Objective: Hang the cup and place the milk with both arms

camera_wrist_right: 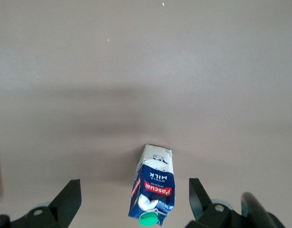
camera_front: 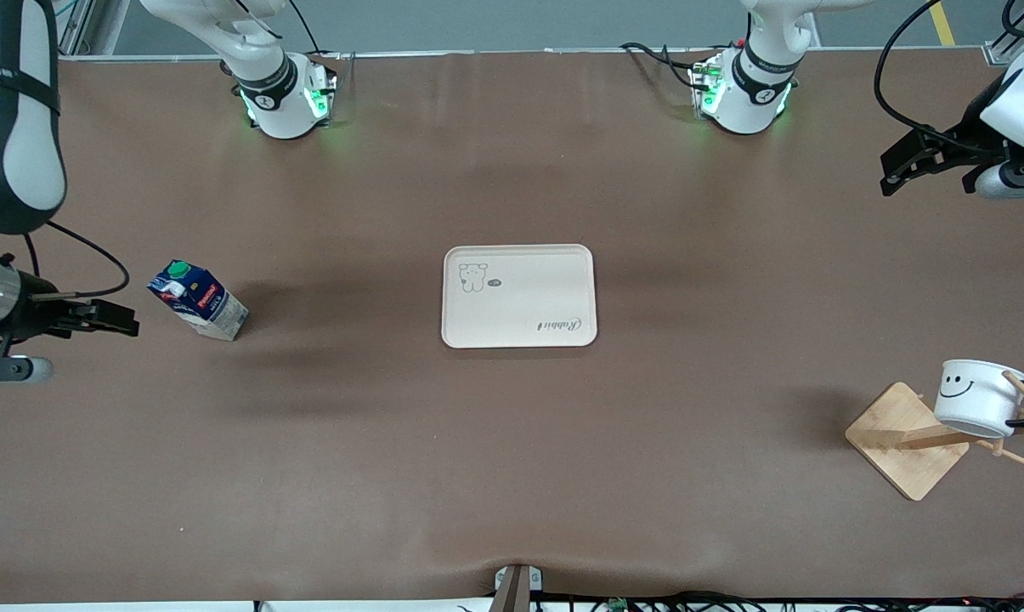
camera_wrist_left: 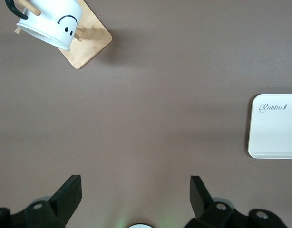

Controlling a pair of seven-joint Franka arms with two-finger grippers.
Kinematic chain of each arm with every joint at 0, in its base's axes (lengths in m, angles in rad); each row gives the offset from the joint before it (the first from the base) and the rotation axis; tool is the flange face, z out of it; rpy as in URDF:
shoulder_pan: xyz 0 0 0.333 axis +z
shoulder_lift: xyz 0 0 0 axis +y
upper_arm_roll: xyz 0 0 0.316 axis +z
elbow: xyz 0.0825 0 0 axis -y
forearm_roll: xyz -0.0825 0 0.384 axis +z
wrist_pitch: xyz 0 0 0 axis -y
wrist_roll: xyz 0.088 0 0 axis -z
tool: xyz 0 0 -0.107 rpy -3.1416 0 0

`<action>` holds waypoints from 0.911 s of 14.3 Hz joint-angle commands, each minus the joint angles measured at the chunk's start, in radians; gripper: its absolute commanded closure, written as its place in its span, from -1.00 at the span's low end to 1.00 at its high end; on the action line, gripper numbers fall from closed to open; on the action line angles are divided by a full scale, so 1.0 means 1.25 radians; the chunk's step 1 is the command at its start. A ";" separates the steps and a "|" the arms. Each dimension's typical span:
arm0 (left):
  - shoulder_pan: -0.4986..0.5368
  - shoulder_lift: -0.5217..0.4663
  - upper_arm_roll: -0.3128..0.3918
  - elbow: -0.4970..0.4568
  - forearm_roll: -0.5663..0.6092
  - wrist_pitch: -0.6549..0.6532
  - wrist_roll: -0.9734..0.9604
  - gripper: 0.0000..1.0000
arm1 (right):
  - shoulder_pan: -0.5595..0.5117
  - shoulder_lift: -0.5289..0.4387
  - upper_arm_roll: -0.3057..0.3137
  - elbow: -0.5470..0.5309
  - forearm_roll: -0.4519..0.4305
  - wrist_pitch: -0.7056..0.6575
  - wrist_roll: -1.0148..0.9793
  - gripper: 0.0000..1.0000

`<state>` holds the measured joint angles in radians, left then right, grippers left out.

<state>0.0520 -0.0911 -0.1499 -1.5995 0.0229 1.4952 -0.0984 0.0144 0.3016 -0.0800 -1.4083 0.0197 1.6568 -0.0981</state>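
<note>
The right gripper (camera_front: 125, 321) hangs high at the right arm's end of the worktop (camera_front: 512, 442), its fingers (camera_wrist_right: 65, 202) spread wide with nothing between them. In the right wrist view the milk (camera_wrist_right: 153, 190) stands upright well below those fingers and roughly centred in their gap, green cap up; in the front view it (camera_front: 199, 299) appears just beside the fingertips without touching them. That alignment reads as a set-up for a side grasp on the carton body (the widest, flattest place to squeeze).

Midway between the two grippers lies the cream tray (camera_front: 518, 295), flat and bare, well apart from either set of fingers. Judging by the task, it is probably where the carton is meant to end up, so its central spot suits a reach from either arm.

At the left arm's end, the cup (camera_front: 979, 398) already hangs on the wooden rack (camera_front: 907, 440), its black handle looped over a peg and its mouth tilted downward, smiley outward. The hanging half of the job looks finished.

The left gripper (camera_front: 907, 161) is raised above the worktop, well apart from the cup, with its fingers (camera_wrist_left: 67, 197) parted and empty; the left wrist view shows rack and cup far ahead of them and the tray's edge off to one side. This arm appears to be waiting (clear of the rack so nothing gets knocked).
</note>
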 commanded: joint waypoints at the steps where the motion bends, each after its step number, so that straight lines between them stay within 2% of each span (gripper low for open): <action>1: 0.001 -0.019 0.001 -0.018 0.010 0.010 0.012 -1.00 | -0.073 -0.055 0.070 0.007 0.014 -0.055 -0.020 -1.00; 3: 0.001 -0.019 0.002 -0.018 0.010 0.011 0.012 -1.00 | -0.102 -0.078 0.114 0.012 0.012 -0.096 -0.025 -1.00; 4: 0.001 -0.018 0.001 -0.016 0.011 0.011 0.012 -1.00 | -0.104 -0.073 0.113 0.020 0.015 -0.098 -0.025 -1.00; 7: 0.000 -0.014 0.001 -0.015 0.011 0.013 0.012 -1.00 | -0.101 -0.133 0.106 0.010 0.032 -0.141 -0.014 -1.00; 8: 0.000 -0.013 0.001 -0.013 0.010 0.013 0.012 -1.00 | -0.104 -0.161 0.101 -0.022 0.033 -0.142 -0.010 -1.00; 11: 0.000 -0.007 0.001 -0.004 0.003 0.011 0.014 -1.00 | -0.078 -0.277 0.049 -0.173 0.033 -0.091 -0.010 -1.00; 13: 0.001 0.005 0.003 0.011 0.000 0.010 0.015 -1.00 | -0.042 -0.285 0.005 -0.188 0.033 -0.107 -0.011 -1.00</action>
<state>0.0524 -0.0906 -0.1496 -1.5999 0.0228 1.5012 -0.0982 -0.0786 0.0094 -0.0238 -1.5495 0.0443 1.5001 -0.1103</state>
